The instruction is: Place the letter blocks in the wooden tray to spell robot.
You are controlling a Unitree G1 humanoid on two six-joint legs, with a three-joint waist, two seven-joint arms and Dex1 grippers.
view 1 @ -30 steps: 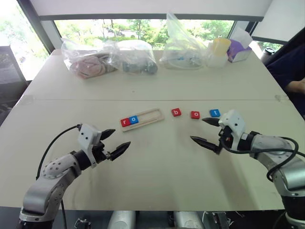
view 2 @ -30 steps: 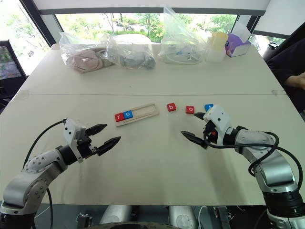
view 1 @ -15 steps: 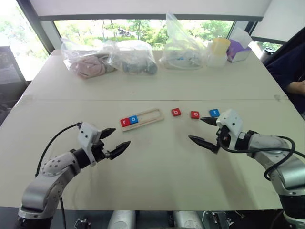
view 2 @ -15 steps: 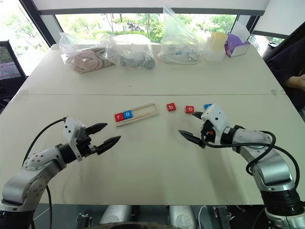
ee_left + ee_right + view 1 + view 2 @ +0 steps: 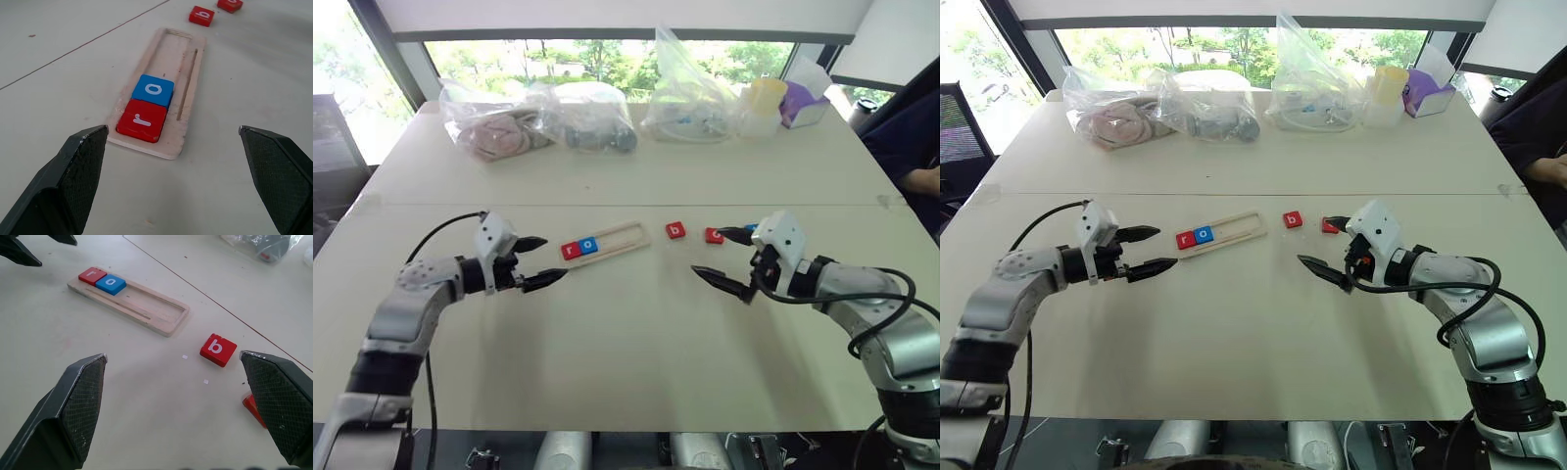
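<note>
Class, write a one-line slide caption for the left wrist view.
Open left gripper faces the tray, holding red r and blue o.

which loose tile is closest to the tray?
The red b tile, lying on the table just off the open end of the wooden tray. The red o tile lies further out, beyond it.
</note>
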